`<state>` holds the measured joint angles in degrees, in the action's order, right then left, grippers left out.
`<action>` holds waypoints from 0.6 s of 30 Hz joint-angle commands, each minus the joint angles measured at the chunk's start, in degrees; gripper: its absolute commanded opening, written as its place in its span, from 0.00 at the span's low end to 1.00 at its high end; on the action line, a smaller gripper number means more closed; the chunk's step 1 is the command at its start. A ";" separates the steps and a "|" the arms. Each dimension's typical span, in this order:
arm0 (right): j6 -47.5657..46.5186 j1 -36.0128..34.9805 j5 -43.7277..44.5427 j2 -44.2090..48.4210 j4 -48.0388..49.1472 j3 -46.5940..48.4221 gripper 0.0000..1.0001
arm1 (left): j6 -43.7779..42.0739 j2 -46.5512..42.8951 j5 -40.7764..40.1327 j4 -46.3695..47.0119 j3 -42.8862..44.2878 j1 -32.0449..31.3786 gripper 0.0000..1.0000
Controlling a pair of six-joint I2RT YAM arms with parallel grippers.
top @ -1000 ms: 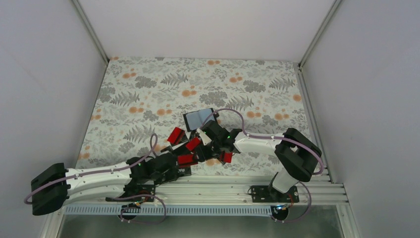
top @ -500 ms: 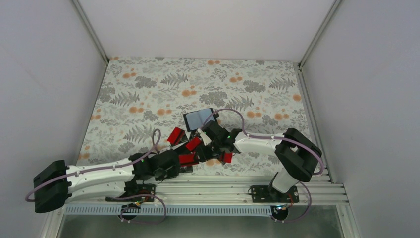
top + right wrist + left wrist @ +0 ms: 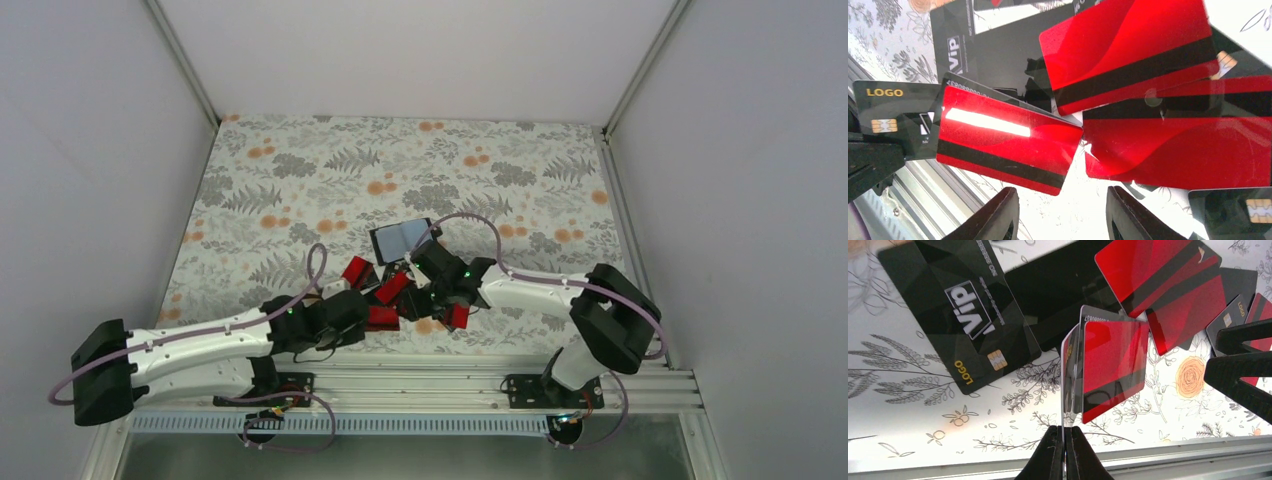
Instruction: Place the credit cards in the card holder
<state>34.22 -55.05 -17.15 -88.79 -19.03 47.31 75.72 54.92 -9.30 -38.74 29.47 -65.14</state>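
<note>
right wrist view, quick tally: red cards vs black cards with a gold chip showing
red cards: 3
black cards with a gold chip showing: 3
total: 6

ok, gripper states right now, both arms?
Left gripper: closed, pinching a black credit card by its edge.
Right gripper: open, holding nothing.

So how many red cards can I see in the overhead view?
4 red cards: the leftmost one, the middle one, the near one at the left gripper, the rightmost one by the right gripper. More may be hidden under the grippers.
</note>
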 commanded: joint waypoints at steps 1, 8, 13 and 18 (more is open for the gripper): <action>-1.26 1.08 3.41 2.18 -1.35 2.61 0.46 | -1.50 1.36 -5.24 -9.33 4.52 -0.30 0.02; -4.58 5.49 3.72 3.34 -1.70 5.20 0.46 | -4.27 3.82 -12.76 -18.93 12.49 0.60 0.02; -8.06 9.49 2.73 5.05 -1.52 6.28 0.47 | -13.84 6.15 -15.20 -18.22 17.16 5.01 0.02; -12.49 15.12 -0.41 6.85 -0.30 7.20 0.47 | -30.78 6.60 -9.75 -8.68 20.96 11.41 0.02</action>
<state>26.85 -43.92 -15.44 -84.33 -20.40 52.31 60.71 61.63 -21.21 -54.24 47.03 -57.63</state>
